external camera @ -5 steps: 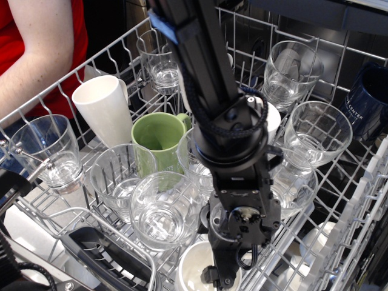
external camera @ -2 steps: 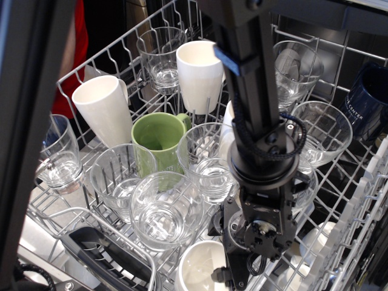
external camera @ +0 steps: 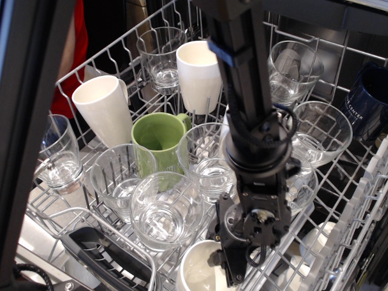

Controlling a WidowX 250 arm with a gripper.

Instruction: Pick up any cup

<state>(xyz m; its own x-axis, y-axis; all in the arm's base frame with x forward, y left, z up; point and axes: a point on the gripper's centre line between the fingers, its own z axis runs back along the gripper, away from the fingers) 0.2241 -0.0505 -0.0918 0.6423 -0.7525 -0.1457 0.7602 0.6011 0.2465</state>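
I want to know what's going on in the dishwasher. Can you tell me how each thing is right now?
white cup: upright in the rack's front row, gripper at its rim.
gripper: low over the cup; open or shut, cannot tell.
green mug: upright, empty.
tall white tumbler: leaning in the rack.
front clear glass: upright, empty.
navy mug: upright, leaning slightly.
dish rack: pulled out.

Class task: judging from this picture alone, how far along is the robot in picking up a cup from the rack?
Done: the gripper is down at the white cup near the rack's front edge. In hand: nothing visibly; the cup sits in the rack. Left: grasping and lifting.
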